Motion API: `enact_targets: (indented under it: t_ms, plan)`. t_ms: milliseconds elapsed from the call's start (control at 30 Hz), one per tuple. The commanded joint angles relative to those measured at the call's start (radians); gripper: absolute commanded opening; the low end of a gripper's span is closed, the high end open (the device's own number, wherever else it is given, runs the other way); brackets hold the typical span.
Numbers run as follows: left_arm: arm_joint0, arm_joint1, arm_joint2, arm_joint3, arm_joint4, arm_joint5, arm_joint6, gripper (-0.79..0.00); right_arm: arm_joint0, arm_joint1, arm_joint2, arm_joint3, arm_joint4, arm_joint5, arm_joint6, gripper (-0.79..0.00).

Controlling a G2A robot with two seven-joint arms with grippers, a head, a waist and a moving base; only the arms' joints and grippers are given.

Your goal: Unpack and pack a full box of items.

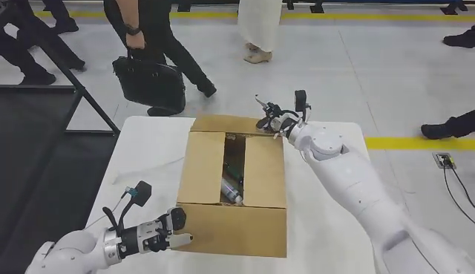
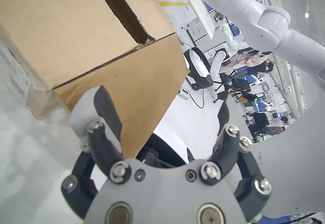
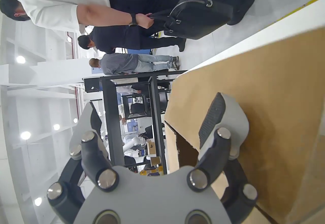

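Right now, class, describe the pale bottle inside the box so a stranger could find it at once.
A cardboard box sits on the white table. Look into the gap between its top flaps: the bottle lies at the end nearest the robot, pale among darker items.

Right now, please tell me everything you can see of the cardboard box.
The cardboard box is plain brown, standing upright on the white table. Its two top flaps lie nearly shut, leaving a narrow gap where packed items show. The left gripper is open at its near corner, the right gripper open at its far edge.
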Motion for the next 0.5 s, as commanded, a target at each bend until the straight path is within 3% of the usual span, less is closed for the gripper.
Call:
enact_targets:
  t_ms: [0,467]
  plan:
    - [0.000,0.000,0.000,0.000,0.000,0.000,0.000,0.000,0.009,-0.012,-0.006,0.025,-0.011,0.014,0.022,0.000]
    - [0.000,0.000,0.000,0.000,0.000,0.000,0.000,0.000,0.051,-0.071,0.010,0.147,-0.051,0.026,0.063,0.000]
